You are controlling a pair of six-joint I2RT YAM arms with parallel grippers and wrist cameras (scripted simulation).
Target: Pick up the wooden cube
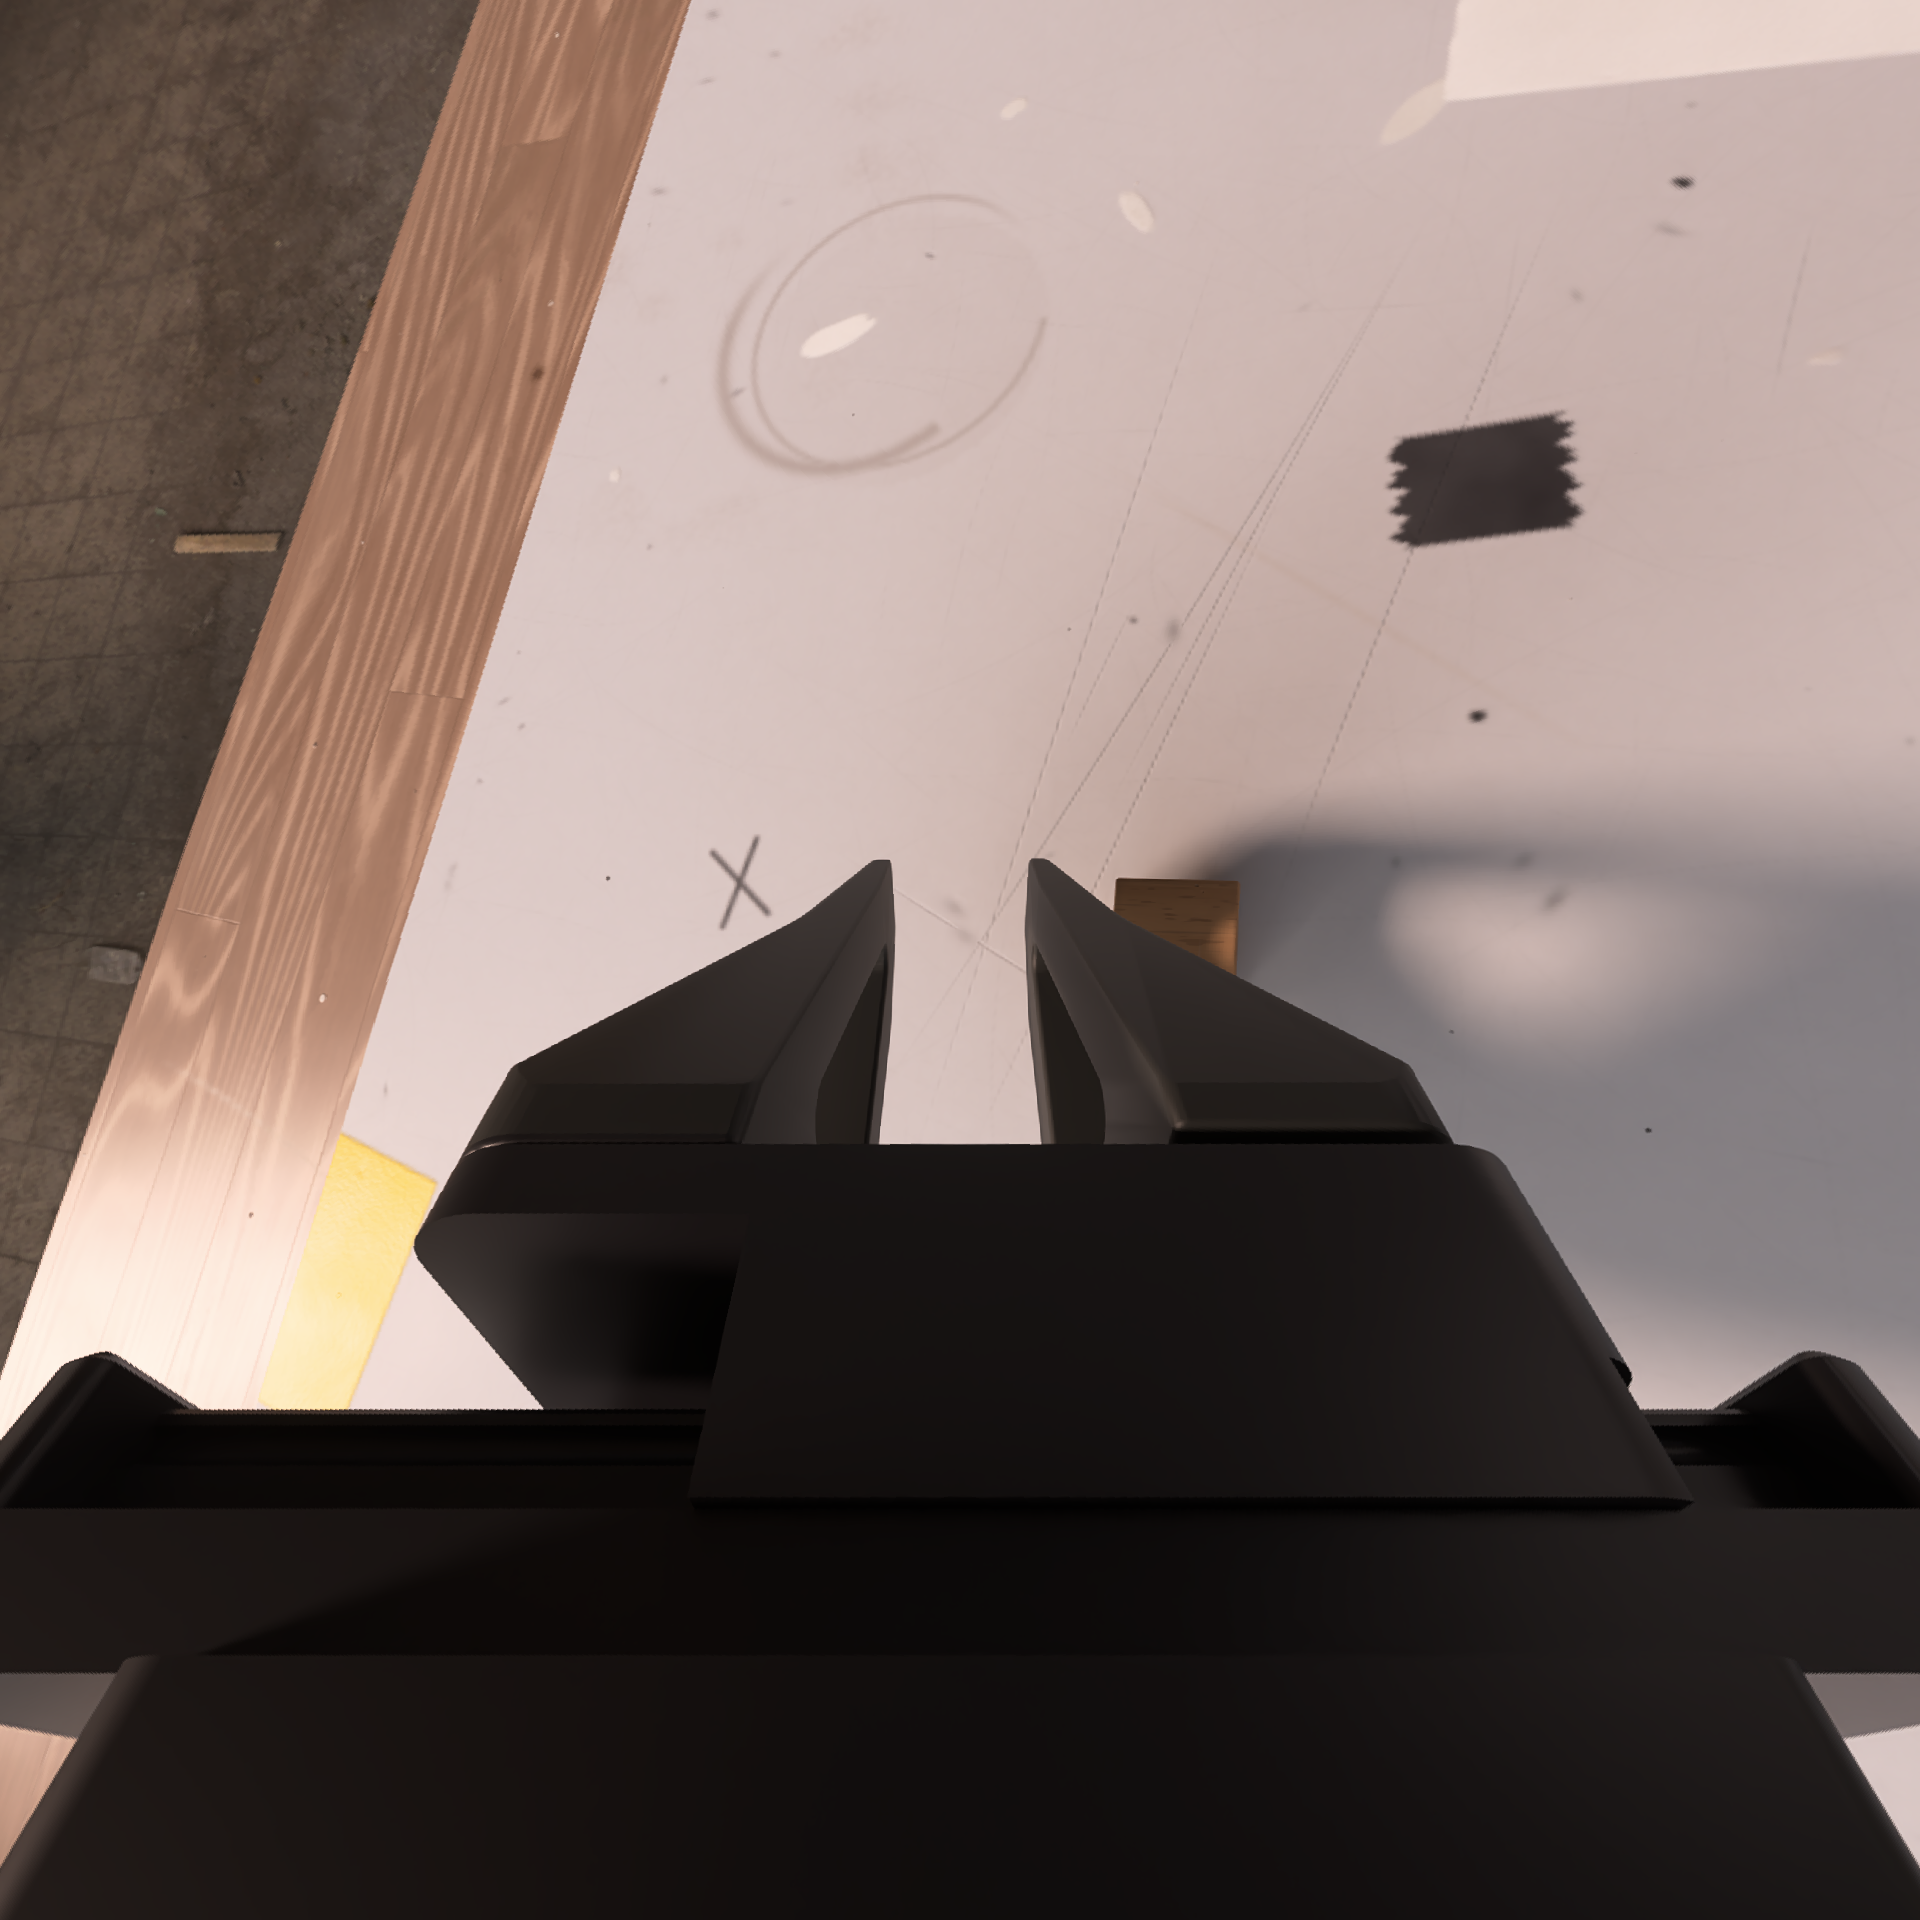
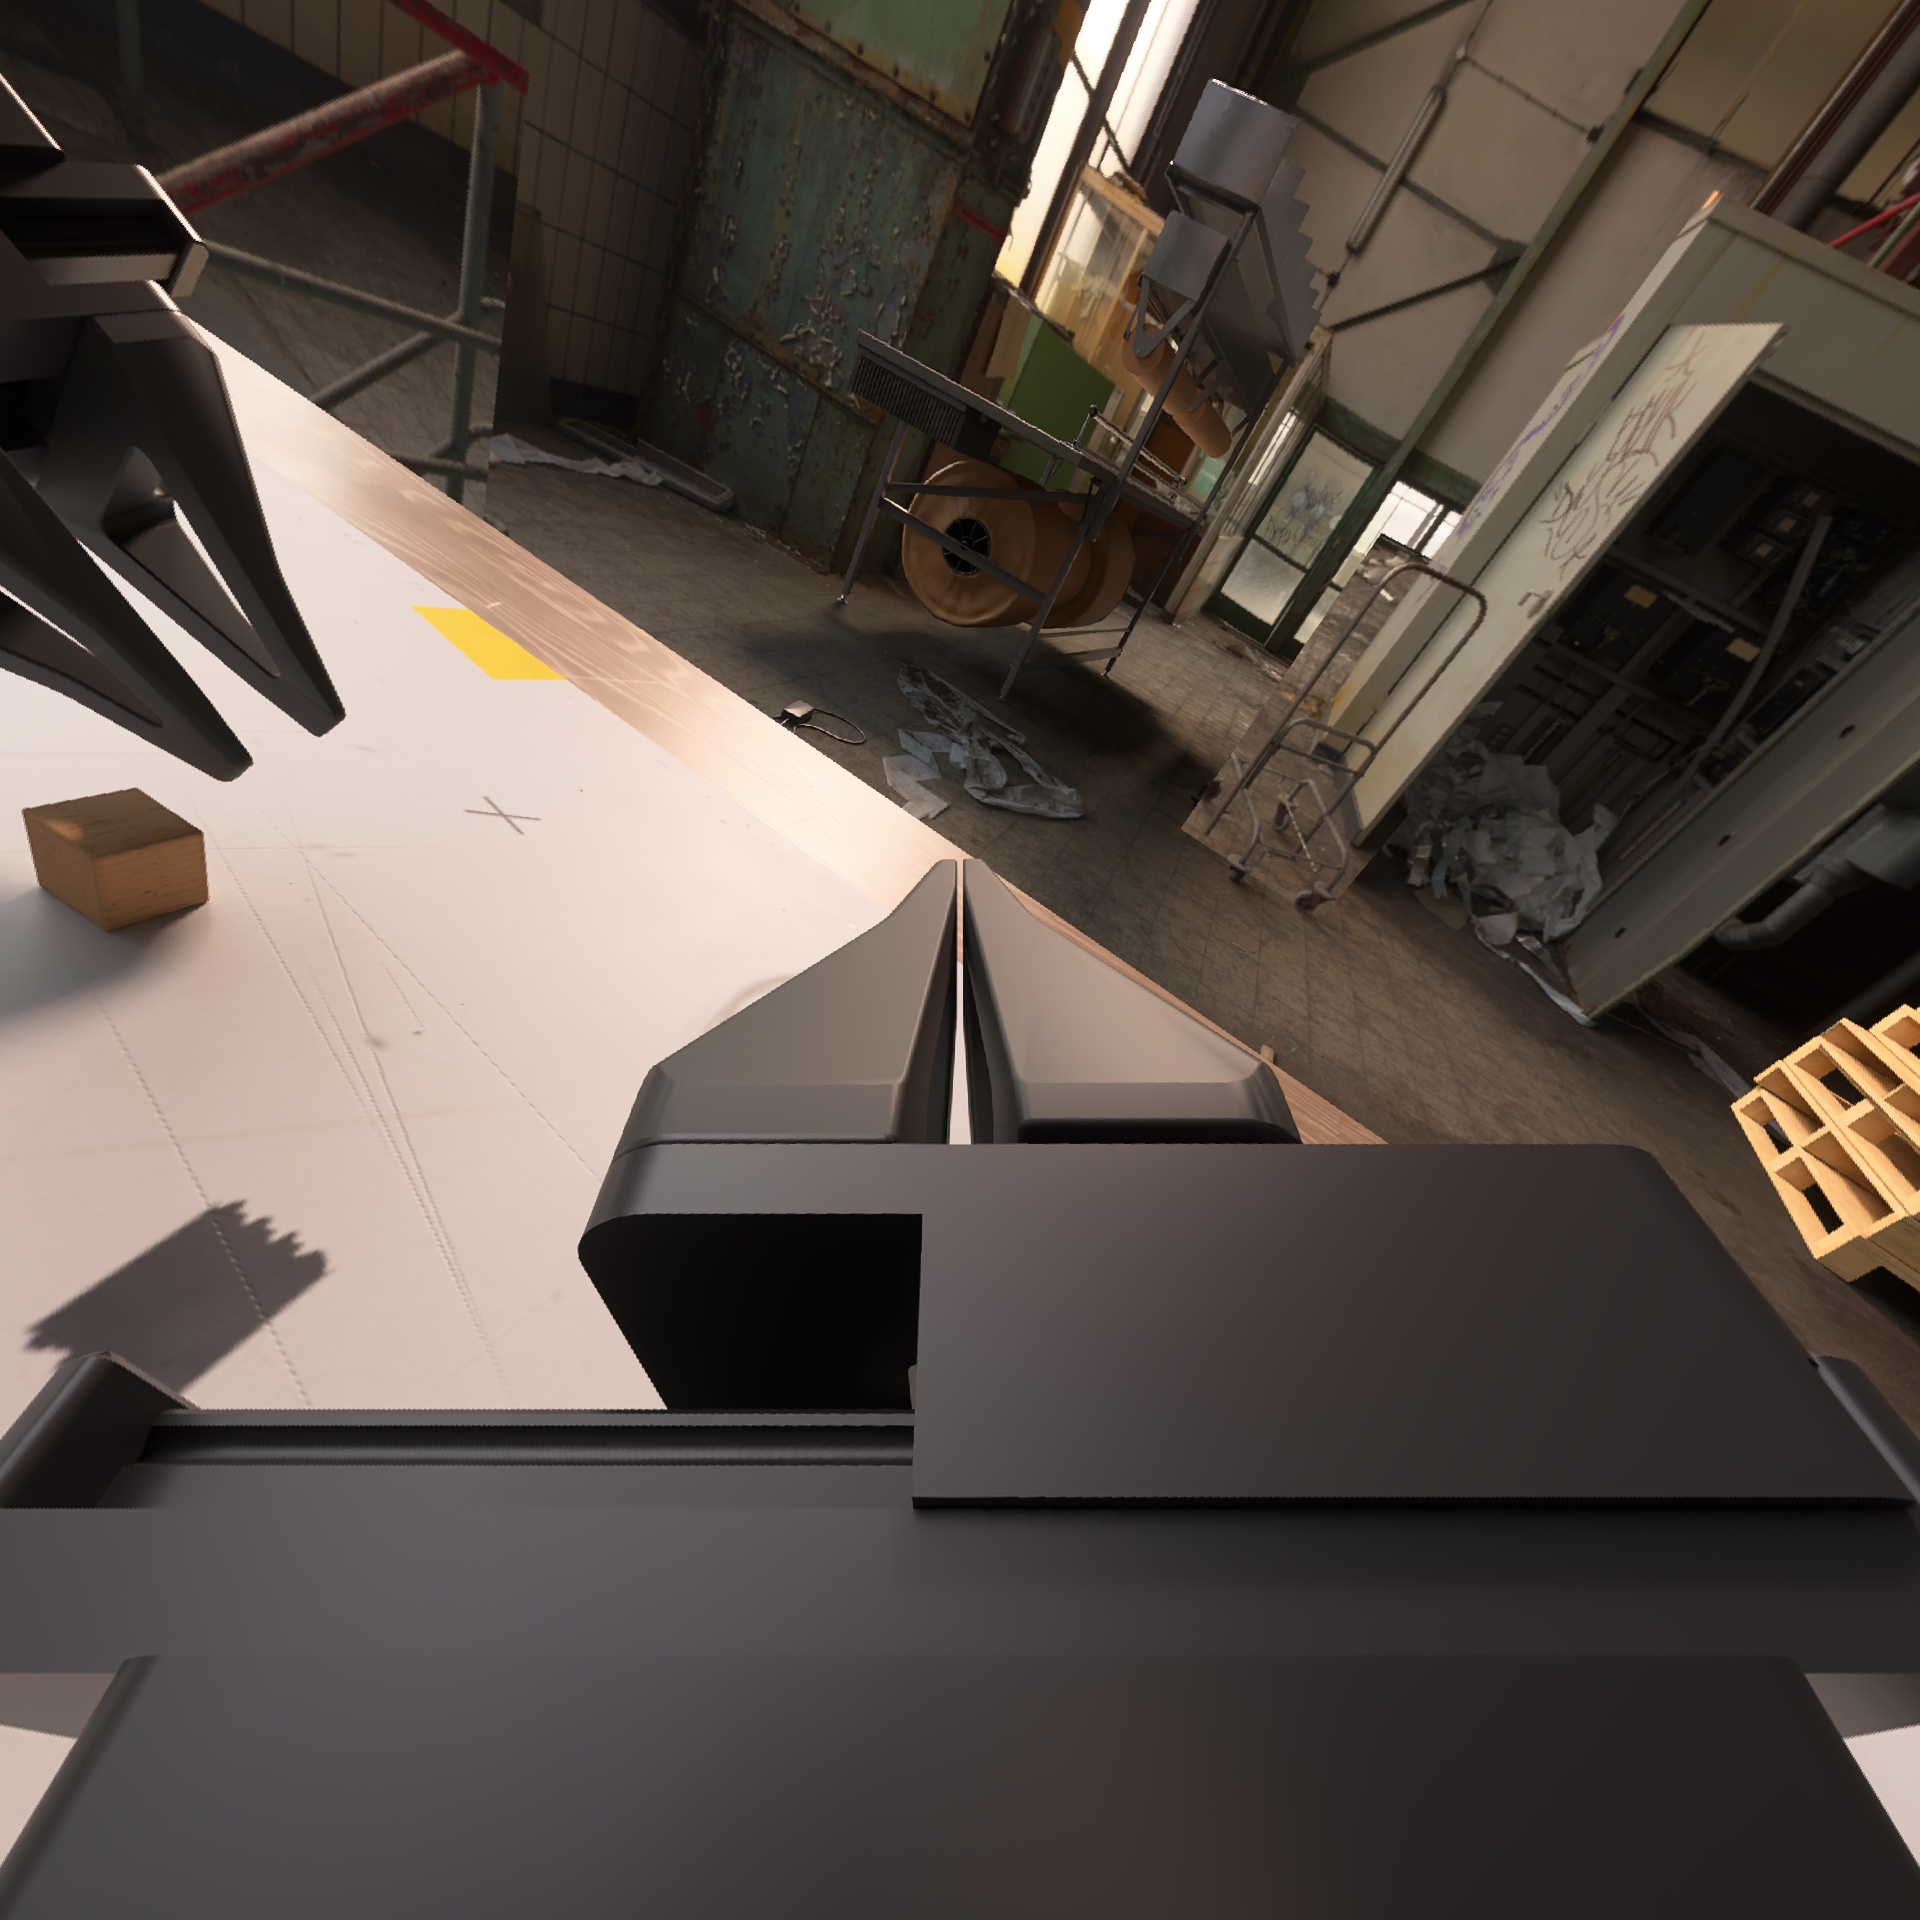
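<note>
The left gripper (image 1: 959, 883) is being held over the white table top (image 1: 935, 644) with its jaws parted and nothing between them. In the left wrist view, the wooden cube (image 1: 1184, 920) is being partly hidden behind the right-hand finger — it is lying just beside that fingertip, outside the gap. A pencilled cross (image 1: 740, 881) is being shown near the other fingertip, a ring-shaped stain (image 1: 883, 332) farther off, and a black tape patch (image 1: 1484, 478) well apart to the right. A yellow patch (image 1: 348, 1262) is lying against the wooden table edge (image 1: 395, 582).

In the right wrist view, the right gripper (image 2: 959, 883) is being held clenched, its fingers pressed together on nothing, pointing over the table edge (image 2: 727, 665) toward the hall floor. The wooden cube (image 2: 116, 857) is being seen resting flat on the table top (image 2: 436, 1039), well apart from this gripper. The left gripper (image 2: 278, 746) is hanging just above the cube — no contact is being made. A wooden pallet (image 2: 1839, 1153) is lying on the floor at the right.
</note>
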